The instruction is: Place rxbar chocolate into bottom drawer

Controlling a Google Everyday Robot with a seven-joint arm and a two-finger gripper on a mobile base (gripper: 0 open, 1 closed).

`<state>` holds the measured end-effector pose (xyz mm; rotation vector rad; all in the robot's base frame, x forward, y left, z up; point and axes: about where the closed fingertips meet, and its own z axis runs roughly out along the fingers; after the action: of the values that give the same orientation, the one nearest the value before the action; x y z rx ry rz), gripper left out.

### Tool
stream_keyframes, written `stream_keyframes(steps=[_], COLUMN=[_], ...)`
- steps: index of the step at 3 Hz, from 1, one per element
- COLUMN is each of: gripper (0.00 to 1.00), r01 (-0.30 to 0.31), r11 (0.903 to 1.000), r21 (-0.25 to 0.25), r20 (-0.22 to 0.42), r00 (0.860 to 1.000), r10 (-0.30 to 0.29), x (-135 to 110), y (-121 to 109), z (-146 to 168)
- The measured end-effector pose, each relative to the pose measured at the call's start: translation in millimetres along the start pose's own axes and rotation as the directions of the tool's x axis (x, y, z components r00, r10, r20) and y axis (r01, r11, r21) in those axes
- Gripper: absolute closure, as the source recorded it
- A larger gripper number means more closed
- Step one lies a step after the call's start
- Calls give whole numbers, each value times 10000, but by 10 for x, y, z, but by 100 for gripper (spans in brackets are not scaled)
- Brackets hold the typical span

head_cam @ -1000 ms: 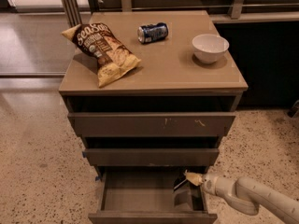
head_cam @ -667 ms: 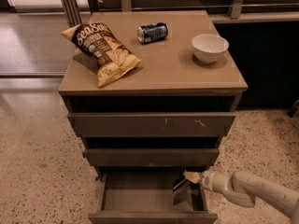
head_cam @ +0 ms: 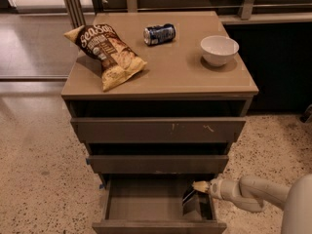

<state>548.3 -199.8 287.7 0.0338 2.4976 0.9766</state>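
The bottom drawer (head_cam: pixel 146 204) is pulled open at the foot of the cabinet. The rxbar chocolate (head_cam: pixel 191 198), a dark wrapper, is at the drawer's right side, leaning near the right wall. My gripper (head_cam: pixel 199 186) reaches in from the right, its pale tip just above the bar. I cannot tell whether it still touches the bar.
On the cabinet top (head_cam: pixel 185 72) lie a tan-and-brown chip bag (head_cam: pixel 105 52), a blue soda can (head_cam: pixel 159 33) on its side and a white bowl (head_cam: pixel 219 49). Two drawers above are slightly open. Speckled floor surrounds the cabinet.
The gripper and arm have shifted slightly down; the bar stays in the drawer's right side.
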Motion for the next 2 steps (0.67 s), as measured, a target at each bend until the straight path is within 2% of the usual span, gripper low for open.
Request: stream_keyframes(steps=[2], gripper=[100], r01=[36], r11=[9998], r21=[-187], r20=[162], r00=[9999], r10=[-33], x=[47], y=[-71], z=[30])
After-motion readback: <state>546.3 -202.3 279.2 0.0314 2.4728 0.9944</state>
